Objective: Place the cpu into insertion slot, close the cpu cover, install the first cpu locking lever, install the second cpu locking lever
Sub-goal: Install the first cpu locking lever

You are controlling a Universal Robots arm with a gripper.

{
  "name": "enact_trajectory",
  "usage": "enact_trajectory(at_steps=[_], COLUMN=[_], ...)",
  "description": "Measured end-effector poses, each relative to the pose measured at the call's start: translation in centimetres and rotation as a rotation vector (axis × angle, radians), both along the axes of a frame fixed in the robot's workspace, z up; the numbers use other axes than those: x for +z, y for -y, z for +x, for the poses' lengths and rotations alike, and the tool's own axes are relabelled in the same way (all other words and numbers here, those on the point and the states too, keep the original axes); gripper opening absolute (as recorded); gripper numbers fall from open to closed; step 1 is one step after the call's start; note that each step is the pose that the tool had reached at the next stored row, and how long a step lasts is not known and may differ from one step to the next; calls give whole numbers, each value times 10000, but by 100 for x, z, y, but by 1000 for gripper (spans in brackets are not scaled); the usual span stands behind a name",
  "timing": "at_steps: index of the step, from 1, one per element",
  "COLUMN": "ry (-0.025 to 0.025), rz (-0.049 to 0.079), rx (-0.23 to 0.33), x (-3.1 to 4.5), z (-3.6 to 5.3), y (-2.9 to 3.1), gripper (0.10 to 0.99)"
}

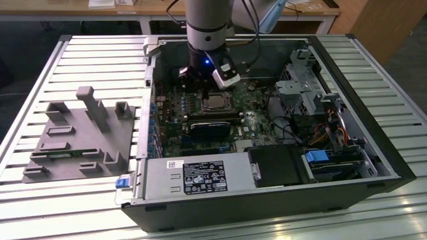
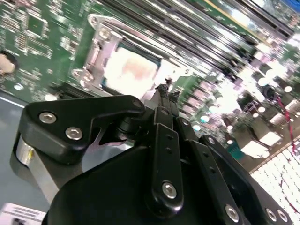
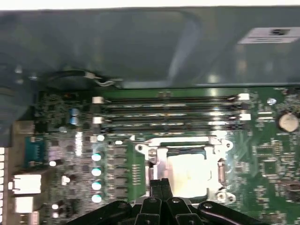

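1. One arm, one claw [image 1: 202, 86]. It sits in the upper middle of the exterior view, down inside the one open case [image 1: 390, 150].
2. Claw state: in both wrist views [image 2: 164, 90] [image 3: 159, 183] the two tips are pressed together with no gap, and nothing is pinched between them.
3. One cpu [image 1: 216, 102], just below the claw in the exterior view. Its silver top faces up and it's seated in the one slot [image 1: 206, 102].
4. One cover [image 3: 157, 157]. The metal frame looks to lie flat around the cpu [image 3: 190, 171], whose top shows through the window. The second wrist view shows the same [image 2: 96, 51] [image 2: 133, 70].
5. The claw tips are just beside the cover's edge. Can't tell if they touch it, and can't make out the levers.
6. Four long memory slots [image 3: 168, 108] run side by side next to the socket on the green board [image 3: 262, 164].
7. One grey fixture [image 1: 73, 140] lies on the slatted table [image 1: 100, 55] at the exterior view's left. One power supply [image 1: 193, 177] sits at lower middle.
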State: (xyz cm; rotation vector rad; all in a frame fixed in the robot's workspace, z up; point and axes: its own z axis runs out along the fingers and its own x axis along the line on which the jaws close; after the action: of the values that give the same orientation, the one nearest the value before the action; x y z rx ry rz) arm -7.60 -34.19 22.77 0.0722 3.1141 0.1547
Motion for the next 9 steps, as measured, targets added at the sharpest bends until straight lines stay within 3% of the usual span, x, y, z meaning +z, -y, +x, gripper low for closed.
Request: enact_trajectory(at_steps=[6, 9], ry=[2, 3], rz=[93, 308], rx=[-12, -13], x=[-1, 0], z=[-121, -175], y=[0, 0], gripper=[106, 106])
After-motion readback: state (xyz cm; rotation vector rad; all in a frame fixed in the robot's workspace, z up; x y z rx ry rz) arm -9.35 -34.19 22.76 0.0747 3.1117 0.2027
